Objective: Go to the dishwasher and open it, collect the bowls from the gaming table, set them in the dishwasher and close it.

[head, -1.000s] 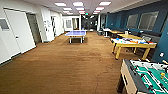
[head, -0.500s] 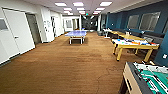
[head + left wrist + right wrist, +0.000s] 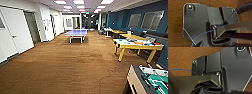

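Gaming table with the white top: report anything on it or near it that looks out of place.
The gaming table on the right carries a scatter of small bright items, blue and orange among them, too blurred to identify. Nothing looks spilled, tipped or damaged on the wood floor around it.

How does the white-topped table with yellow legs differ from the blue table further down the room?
The gaming table has a white top on yellow legs; the blue table has a blue top on pale legs. The gaming table carries small coloured things and stands at the right; the blue table stands farther off, mid-room. Both are rectangular and stand on the wood floor.
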Robot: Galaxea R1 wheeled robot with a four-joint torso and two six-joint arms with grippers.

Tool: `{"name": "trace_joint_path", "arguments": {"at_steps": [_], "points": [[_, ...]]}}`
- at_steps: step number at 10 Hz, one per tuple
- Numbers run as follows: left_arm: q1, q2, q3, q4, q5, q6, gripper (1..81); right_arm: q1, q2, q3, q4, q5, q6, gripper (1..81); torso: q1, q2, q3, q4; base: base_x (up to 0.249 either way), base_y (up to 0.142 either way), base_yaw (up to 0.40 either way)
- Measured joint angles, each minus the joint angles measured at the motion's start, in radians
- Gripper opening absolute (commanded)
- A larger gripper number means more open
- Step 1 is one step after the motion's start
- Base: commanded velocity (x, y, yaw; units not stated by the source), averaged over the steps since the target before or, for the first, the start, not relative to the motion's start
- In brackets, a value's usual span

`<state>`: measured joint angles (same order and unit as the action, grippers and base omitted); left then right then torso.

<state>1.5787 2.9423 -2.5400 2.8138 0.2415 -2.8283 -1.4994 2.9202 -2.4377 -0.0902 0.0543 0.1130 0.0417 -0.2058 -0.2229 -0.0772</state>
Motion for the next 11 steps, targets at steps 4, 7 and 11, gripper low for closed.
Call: {"name": "trace_joint_path", "arguments": {"at_steps": [4,7,11], "points": [[0.022,0.003,0.0,0.0,-0.005,0.0,81.1,-0.029,0.003,-0.001,-0.002,-0.01,0.0,81.1,-0.003,-0.002,0.0,0.0,0.187,0.0,0.0],[0.004,0.003,0.0,0.0,0.005,0.0,81.1,-0.005,0.01,-0.002,-0.002,0.002,0.0,81.1,-0.003,-0.002,0.0,0.0,0.185,0.0,0.0],[0.004,0.015,0.0,0.0,0.004,0.0,81.1,-0.006,0.027,-0.018,-0.002,-0.001,0.0,81.1,-0.003,-0.002,0.0,0.0,0.189,0.0,0.0]]}}
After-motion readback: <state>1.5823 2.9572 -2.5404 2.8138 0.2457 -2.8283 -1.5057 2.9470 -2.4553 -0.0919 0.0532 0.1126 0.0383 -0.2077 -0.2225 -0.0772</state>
